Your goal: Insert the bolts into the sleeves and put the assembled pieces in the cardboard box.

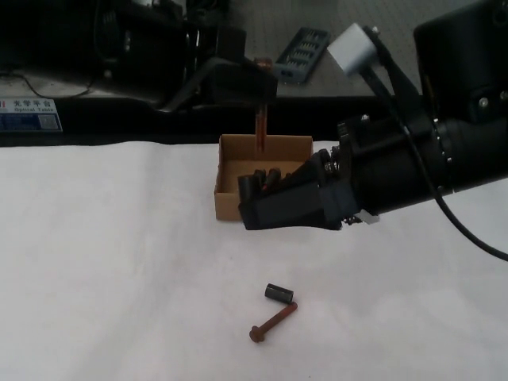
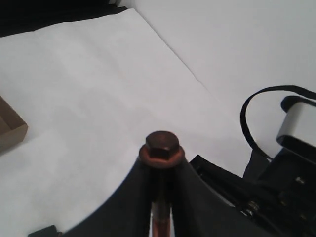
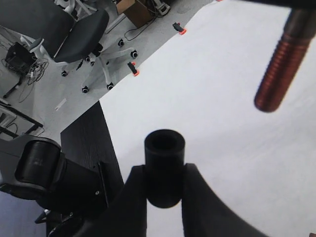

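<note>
One bolt and one sleeve are being held apart in the air; by the look of things, most of the task is being left undone.

High view: a coppery held bolt (image 1: 259,131) is being pinched upright by the left gripper (image 1: 259,111) over the brown cardboard box (image 1: 225,205), whose inside is being partly hidden by the right gripper (image 1: 264,181). A loose bolt (image 1: 272,321) and a loose sleeve (image 1: 279,294) are lying unjoined on the white sheet (image 1: 119,262).
Left wrist view: the held bolt's flanged hexagonal head (image 2: 161,145) is being shown above jaws pressed onto its shank.
Right wrist view: a matt black, tubular held sleeve (image 3: 164,165) is being clamped by the right jaws with its bore facing up, and the ridged thread (image 3: 276,74) is being kept well apart from it.
</note>
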Controlling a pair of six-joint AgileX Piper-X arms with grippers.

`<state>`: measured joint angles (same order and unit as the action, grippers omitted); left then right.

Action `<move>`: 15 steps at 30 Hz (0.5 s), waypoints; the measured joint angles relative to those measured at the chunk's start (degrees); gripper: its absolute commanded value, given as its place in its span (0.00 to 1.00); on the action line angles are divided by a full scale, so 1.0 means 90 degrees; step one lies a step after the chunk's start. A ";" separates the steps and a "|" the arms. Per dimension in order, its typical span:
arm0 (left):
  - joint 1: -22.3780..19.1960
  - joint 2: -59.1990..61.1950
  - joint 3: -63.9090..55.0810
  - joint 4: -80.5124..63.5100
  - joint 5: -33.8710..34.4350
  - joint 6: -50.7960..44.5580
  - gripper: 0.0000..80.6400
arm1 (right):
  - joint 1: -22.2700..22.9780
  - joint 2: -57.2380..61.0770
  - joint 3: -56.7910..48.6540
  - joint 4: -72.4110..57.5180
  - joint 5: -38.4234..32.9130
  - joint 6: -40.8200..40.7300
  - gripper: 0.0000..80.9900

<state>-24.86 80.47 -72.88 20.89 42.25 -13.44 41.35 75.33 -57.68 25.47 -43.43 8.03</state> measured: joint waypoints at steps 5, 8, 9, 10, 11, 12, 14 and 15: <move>0.0000 0.0000 0.0000 0.0000 0.0000 -0.0249 0.01 | 0.0000 0.0000 0.0000 0.0000 0.0453 0.0008 0.03; 0.0000 0.0000 0.0000 0.0000 0.0000 -0.0328 0.01 | 0.0000 0.0000 0.0000 -0.0043 0.0581 0.0008 0.03; 0.0000 0.0000 0.0000 0.0025 0.0000 -0.0335 0.01 | 0.0000 0.0000 0.0000 -0.0089 0.0628 0.0008 0.03; 0.0000 0.0000 0.0000 0.0042 0.0000 -0.0334 0.01 | 0.0000 0.0000 0.0000 -0.0089 0.0688 0.0008 0.03; 0.0000 0.0000 0.0000 0.0070 0.0000 -0.0334 0.01 | 0.0000 0.0000 0.0000 -0.0126 0.0701 0.0008 0.03; 0.0000 0.0000 0.0000 0.0104 0.0000 -0.0334 0.01 | 0.0000 0.0000 0.0000 -0.0182 0.0740 0.0008 0.03; 0.0000 0.0000 0.0000 0.0235 0.0000 -0.0334 0.01 | 0.0000 0.0000 0.0000 -0.0210 0.0802 0.0053 0.03; 0.0000 0.0000 0.0000 0.0285 0.0000 -0.0334 0.01 | 0.0000 0.0000 0.0000 -0.0209 0.0836 0.0072 0.03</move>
<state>-24.86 80.47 -72.88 23.46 42.25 -16.45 41.35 75.33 -57.68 23.60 -35.91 8.67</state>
